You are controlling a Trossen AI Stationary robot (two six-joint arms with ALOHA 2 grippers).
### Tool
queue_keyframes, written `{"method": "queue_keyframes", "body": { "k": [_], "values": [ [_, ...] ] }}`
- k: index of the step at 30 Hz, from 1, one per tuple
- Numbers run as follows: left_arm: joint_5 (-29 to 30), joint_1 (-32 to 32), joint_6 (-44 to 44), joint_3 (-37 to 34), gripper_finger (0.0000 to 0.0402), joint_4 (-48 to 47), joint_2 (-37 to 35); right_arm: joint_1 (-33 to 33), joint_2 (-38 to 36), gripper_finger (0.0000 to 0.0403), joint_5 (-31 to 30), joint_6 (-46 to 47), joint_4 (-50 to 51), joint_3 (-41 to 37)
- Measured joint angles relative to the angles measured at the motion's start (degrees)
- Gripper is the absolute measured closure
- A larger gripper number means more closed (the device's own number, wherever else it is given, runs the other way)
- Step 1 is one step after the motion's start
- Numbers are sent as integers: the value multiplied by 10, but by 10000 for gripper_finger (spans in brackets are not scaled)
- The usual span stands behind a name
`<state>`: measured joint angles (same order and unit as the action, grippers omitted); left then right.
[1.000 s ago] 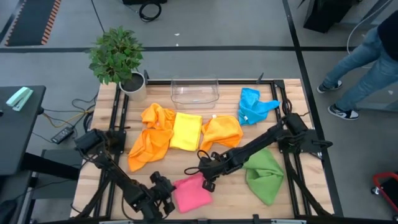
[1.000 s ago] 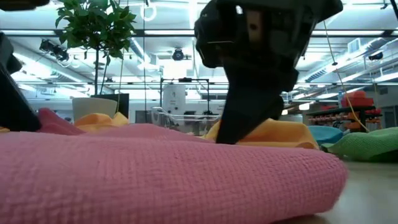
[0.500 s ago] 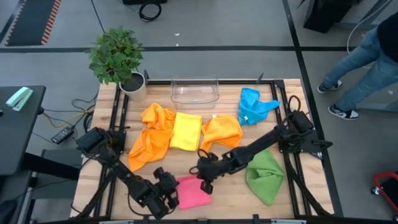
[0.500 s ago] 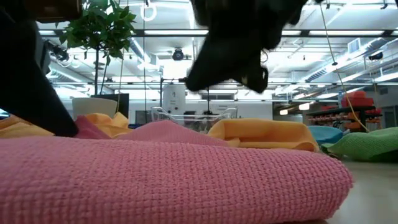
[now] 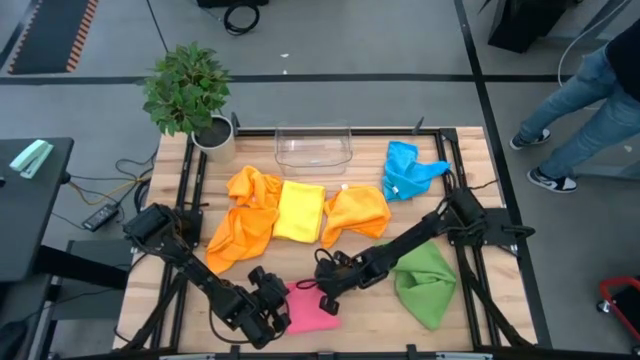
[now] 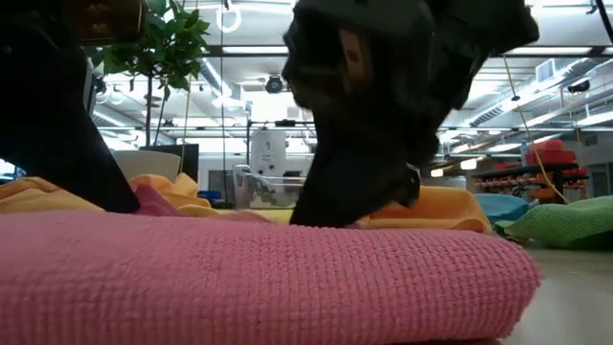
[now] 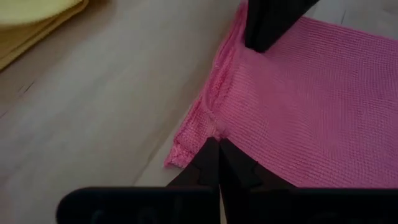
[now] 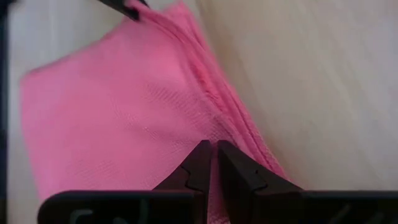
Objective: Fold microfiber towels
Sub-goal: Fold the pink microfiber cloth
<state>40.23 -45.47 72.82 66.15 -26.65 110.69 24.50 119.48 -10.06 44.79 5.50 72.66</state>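
From above, our left fingers (image 5: 278, 305) and right fingers (image 5: 322, 290) pinch the pink towel (image 5: 313, 311) at the counter's (image 5: 370, 315) front edge. Up close, both pairs sit squeezed shut on its edges.

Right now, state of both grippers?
Left gripper: fingers shut, pinching an edge of the pink towel.
Right gripper: fingers shut on the pink towel's far edge.

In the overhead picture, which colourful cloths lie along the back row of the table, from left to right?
orange towel → yellow towel → second orange towel → blue towel
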Motion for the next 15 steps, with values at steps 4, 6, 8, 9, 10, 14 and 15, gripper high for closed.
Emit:
{"method": "queue_keyframes", "body": {
  "k": [4, 6, 8, 9, 10, 14, 15],
  "values": [
    [0, 0, 1, 0, 386, -2, 0, 0, -3, 364, -7, 4, 26, 1],
    [0, 1, 11, 0, 372, -5, 0, 0, -8, 364, -10, -6, 31, 0],
    [2, 1, 32, 0, 357, -17, 0, 0, -14, 364, -15, -11, 31, 0],
    [3, 3, 37, 0, 348, -22, 0, 0, -15, 364, -18, -12, 29, 0],
    [3, 3, 39, 0, 338, -23, 0, -2, -15, 364, -19, -12, 29, 0],
    [4, 5, 48, 0, 281, -27, 0, -5, -13, 364, -16, -13, 32, 0],
    [4, 6, 51, 0, 262, -31, 0, -6, -13, 364, -15, -13, 32, 0]
  ]
}}
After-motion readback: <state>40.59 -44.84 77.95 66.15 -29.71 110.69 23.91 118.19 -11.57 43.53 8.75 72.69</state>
